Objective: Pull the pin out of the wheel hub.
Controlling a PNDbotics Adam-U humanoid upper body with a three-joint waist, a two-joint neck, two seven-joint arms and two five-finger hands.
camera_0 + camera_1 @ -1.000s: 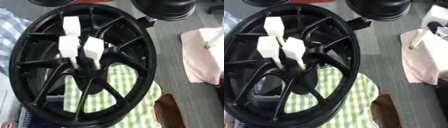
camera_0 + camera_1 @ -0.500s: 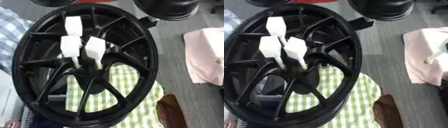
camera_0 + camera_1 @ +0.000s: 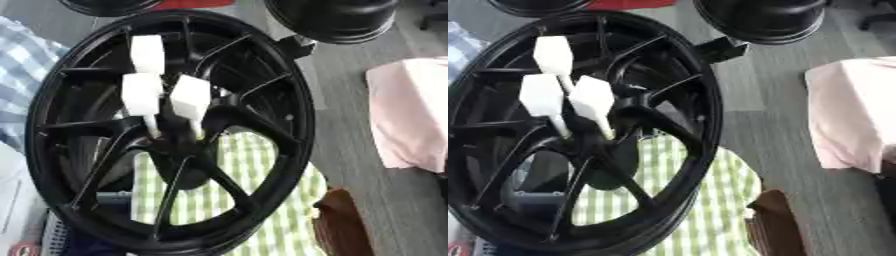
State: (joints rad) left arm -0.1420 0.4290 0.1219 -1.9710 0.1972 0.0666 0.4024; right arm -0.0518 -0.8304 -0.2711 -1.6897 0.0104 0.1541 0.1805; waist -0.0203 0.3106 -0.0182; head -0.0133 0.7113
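- Wheel hub (image 3: 175, 145): a large black alloy wheel with thin spokes fills the left and middle of both views, standing tilted with its open face toward the camera.
- Three white pins stick out near the centre where the spokes meet, each with a blocky white head on a thin stem: one upper pin (image 3: 147, 52), one on the left (image 3: 140, 95), one on the right (image 3: 190, 97).
- A green and white checked cloth (image 3: 262, 200) shows through the lower spokes and spreads beneath the wheel.
- A pale pink cloth (image 3: 411, 115) lies on the grey floor to the right, well apart from the wheel.
- Another dark round object (image 3: 332, 17) sits at the top edge.
- Neither robot hand appears in either view, so I cannot tell how their fingers stand.
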